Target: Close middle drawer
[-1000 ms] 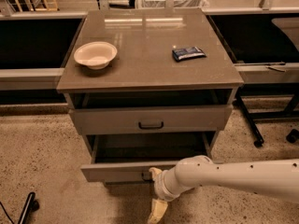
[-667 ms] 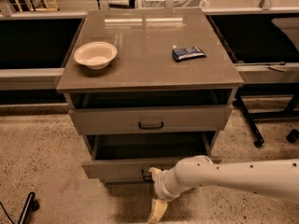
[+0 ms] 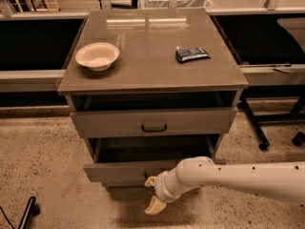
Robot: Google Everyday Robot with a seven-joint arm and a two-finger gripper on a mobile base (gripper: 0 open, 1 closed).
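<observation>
Edging a touch closer over the past second, the robot's tool point(image 3: 153, 193) now sits at the lower centre of the frame. It is against the front of the middle drawer point(image 3: 116, 171), which has barely moved and still juts out from the cabinet. The two pale fingertips point(image 3: 155, 206) stand apart, gripping nothing; the upper one appears to touch the lower edge of the drawer front, while the lower one hangs over the speckled floor point(image 3: 43, 156). The white arm point(image 3: 238, 175) reaches in from the lower right.

The drawer looks like a rigid, flat-fronted grey box, its dark tray apparently empty, so it should run light and slide straight once pushed. No grip seems needed: a flat push near the middle of the front, close to the handle that the tool now mostly hides, would likely keep it from skewing. A push well off-centre could jam it.

Above it, the top drawer point(image 3: 200, 120) shows its handle at the centre of its front. A cream bowl point(image 3: 97, 56) and a blue packet point(image 3: 192, 54) rest well apart on the brown tabletop point(image 3: 147, 37).
</observation>
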